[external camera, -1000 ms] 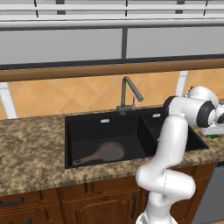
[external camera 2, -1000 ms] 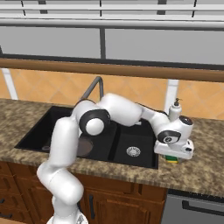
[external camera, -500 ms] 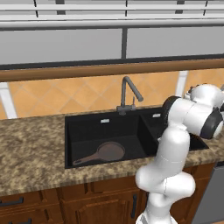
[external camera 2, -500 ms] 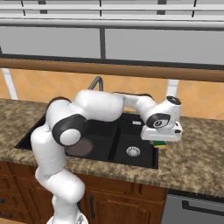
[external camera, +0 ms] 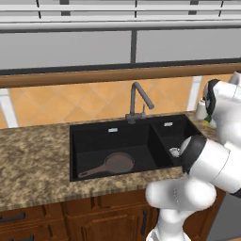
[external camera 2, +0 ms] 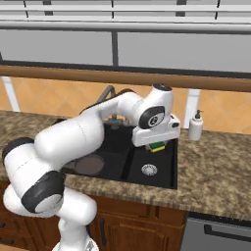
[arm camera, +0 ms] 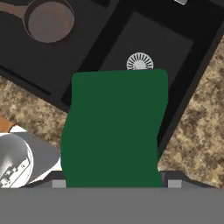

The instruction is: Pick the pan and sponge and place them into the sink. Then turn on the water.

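We've got the sponge (external camera 2: 158,146) clamped in our jaws, hanging right above the sink's (external camera 2: 169,184) right basin, with the pan (external camera: 119,163) already sitting in the left one.

We see a speckled brown granite countertop (external camera: 33,164) running the width of the room, with dark wooden cabinet doors (external camera: 108,219) below it and dark pull handles on them. Behind the countertop the wall is tiled in orange squares set diagonally (external camera: 70,106), topped by a brown wooden ledge (external camera: 94,76). Above the ledge we see grey panels (external camera 2: 59,46) split by dark vertical bars, with white slats across the top. At the lower right sits a grey appliance front (external camera 2: 215,238) with a dark handle. The light is even and shadowless.
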### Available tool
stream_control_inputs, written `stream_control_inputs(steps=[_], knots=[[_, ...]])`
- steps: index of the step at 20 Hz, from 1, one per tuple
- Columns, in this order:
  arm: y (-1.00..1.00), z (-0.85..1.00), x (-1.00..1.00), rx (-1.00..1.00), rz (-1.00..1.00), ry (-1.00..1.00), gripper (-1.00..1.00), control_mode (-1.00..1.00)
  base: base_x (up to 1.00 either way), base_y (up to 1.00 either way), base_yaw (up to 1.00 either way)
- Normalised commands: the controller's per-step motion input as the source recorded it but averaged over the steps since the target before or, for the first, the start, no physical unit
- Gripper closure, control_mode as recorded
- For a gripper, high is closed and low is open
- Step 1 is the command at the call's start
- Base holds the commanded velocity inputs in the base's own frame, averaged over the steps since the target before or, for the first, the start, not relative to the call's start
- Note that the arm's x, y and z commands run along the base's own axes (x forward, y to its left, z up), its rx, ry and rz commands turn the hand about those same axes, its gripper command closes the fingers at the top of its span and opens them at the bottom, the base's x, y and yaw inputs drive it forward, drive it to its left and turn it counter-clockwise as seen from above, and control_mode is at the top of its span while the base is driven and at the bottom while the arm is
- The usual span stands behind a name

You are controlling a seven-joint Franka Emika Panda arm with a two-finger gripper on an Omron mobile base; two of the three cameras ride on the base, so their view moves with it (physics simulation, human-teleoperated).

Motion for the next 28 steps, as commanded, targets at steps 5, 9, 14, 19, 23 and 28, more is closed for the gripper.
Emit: stream_control_inputs(steps=[5, 9, 14, 19, 23, 28], knots=[[0.98, 0.73, -0.12, 0.00, 0.28, -0.01, 1.00, -1.00, 0.00, 0.00, 0.00], [1.00, 0.73, -0.03, 0.00, 0.26, 0.00, 1.00, -1.00, 0.00, 0.00, 0.00], [1.00, 0.76, -0.20, 0.00, 0.25, 0.00, 1.00, -1.00, 0.00, 0.00, 0.00], [1.00, 0.48, -0.25, 0.00, 0.23, 0.00, 1.00, -1.00, 0.00, 0.00, 0.00], [1.00, 0.21, -0.15, -0.02, 0.22, 0.00, 1.00, -1.00, 0.00, 0.00, 0.00], [1.00, 0.04, -0.21, -0.07, 0.18, 0.00, 1.00, -1.00, 0.00, 0.00, 0.00]])
